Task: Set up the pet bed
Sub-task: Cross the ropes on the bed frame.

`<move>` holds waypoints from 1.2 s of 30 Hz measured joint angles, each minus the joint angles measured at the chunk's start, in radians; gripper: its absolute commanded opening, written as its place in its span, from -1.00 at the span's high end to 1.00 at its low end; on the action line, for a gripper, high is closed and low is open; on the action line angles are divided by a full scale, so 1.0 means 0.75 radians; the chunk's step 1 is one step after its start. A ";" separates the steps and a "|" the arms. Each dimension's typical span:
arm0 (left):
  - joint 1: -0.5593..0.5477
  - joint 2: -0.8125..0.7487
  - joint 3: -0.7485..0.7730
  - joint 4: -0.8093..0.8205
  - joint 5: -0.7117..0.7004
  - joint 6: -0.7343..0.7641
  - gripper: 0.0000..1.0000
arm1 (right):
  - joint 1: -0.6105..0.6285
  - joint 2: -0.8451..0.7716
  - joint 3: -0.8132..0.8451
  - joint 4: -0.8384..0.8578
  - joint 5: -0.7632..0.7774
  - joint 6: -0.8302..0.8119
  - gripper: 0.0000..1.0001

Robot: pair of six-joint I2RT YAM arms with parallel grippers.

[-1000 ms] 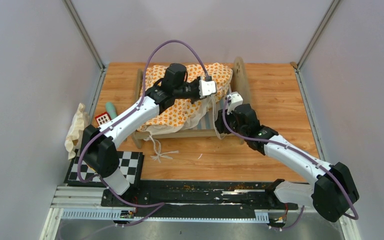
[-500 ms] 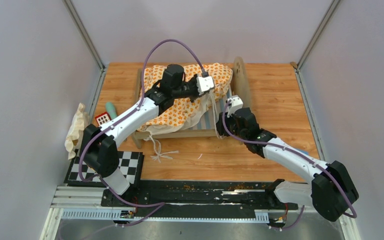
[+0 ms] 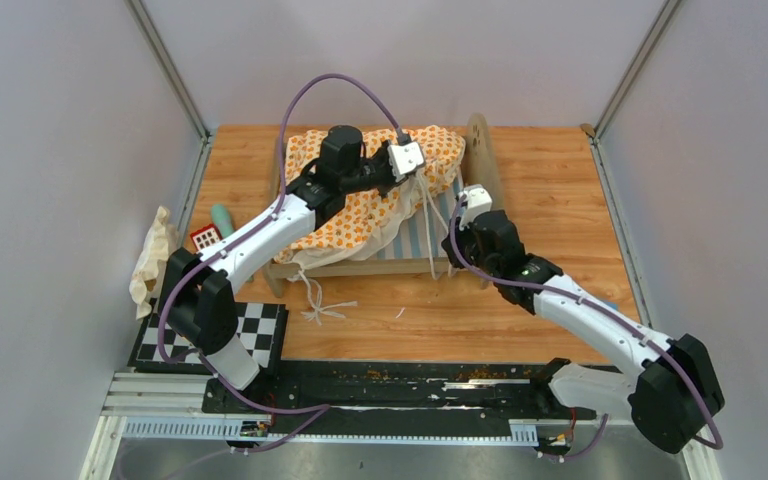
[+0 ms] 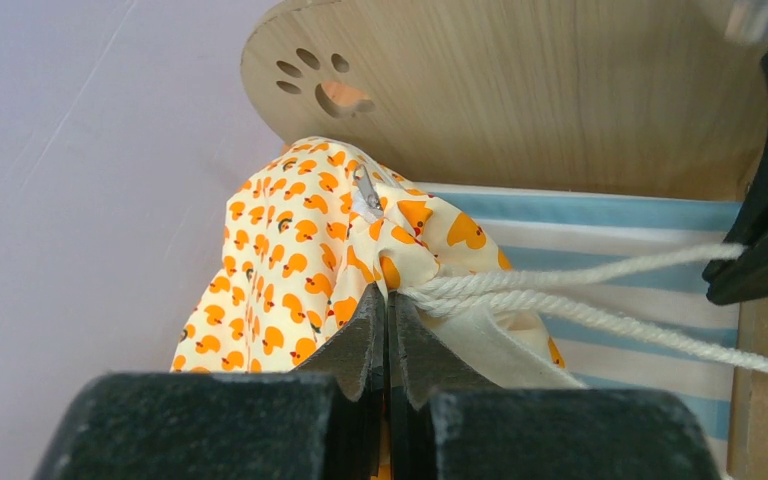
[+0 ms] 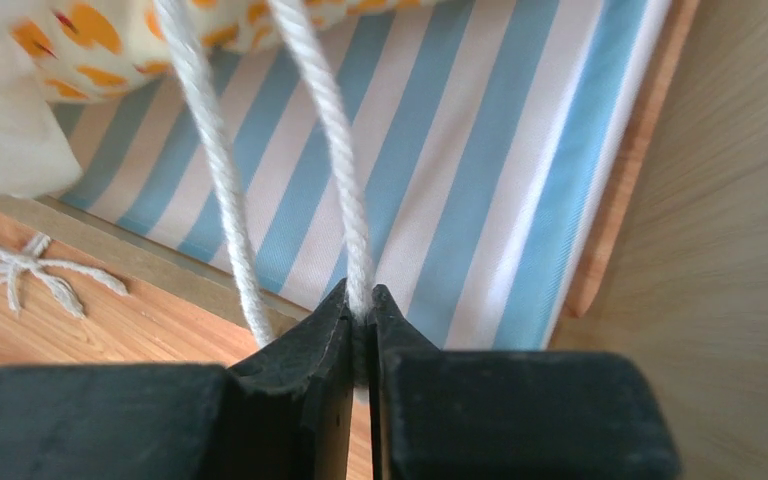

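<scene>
**A:** What has changed in the last second?

**B:** The right end effector has closed. Its jaws now pinch one strand of the white tie cord. A second strand runs just left of the jaws, outside the grip. The left end effector remains clamped on a corner of the cushion, at the knot where the cord leaves the fabric. It has carried that corner slightly farther from the arm bases.

**A:** What does that mean for the task?

**B:** The cord runs stretched between the two end effectors. My judgement is that the cushion is being positioned and its tie readied for fastening. The corner is not yet seated.

**A:** Where is the pet bed?

**B:** The pet bed stands under both end effectors. Its striped base lies directly beneath the right one. A paw-print end board stands just beyond the left one.

**A:** Any obstructions?

**B:** The free strand could foul the grip. Another loose tie lies on the tabletop, on the near side of the frame. A cream cloth and a checkered board lie well apart, back toward the left arm's base.
</scene>
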 measured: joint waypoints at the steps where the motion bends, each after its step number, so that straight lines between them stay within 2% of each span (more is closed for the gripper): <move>1: 0.002 0.000 0.000 0.004 0.000 -0.003 1.00 | 0.000 -0.014 0.026 -0.032 0.015 -0.011 0.90; 7: 0.003 -0.001 0.000 0.008 0.003 -0.007 1.00 | -0.001 -0.082 0.187 -0.144 0.115 -0.098 0.92; 14: 0.003 -0.001 -0.001 0.007 0.014 -0.006 1.00 | -0.001 -0.081 0.276 -0.192 0.227 -0.203 0.88; 36: 0.003 -0.001 -0.001 0.003 0.041 -0.006 1.00 | -0.012 0.113 0.622 -0.218 0.459 -0.525 0.73</move>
